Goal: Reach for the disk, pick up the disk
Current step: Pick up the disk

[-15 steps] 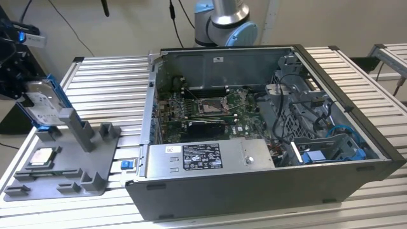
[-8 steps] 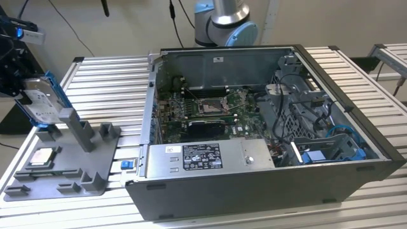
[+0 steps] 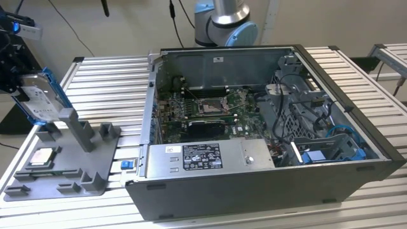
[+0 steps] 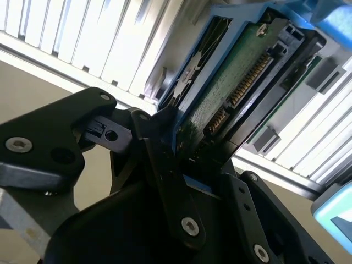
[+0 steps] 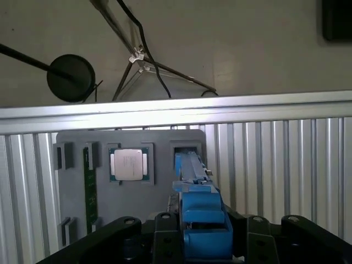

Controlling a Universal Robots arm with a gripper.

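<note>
Jaws: my gripper (image 4: 192,165) is closed on the disk (image 4: 236,82), its blue rail pressed against my black fingers (image 4: 165,165).
Disk: upright, tilted, over the grey holder (image 3: 76,162) at the bench's (image 3: 108,81) edge on the exterior view's left.
Writing: the disk's white label (image 3: 39,102) carries print too small to read.
Hidden: I cannot tell whether the disk's lower end touches the holder's slot.
</note>
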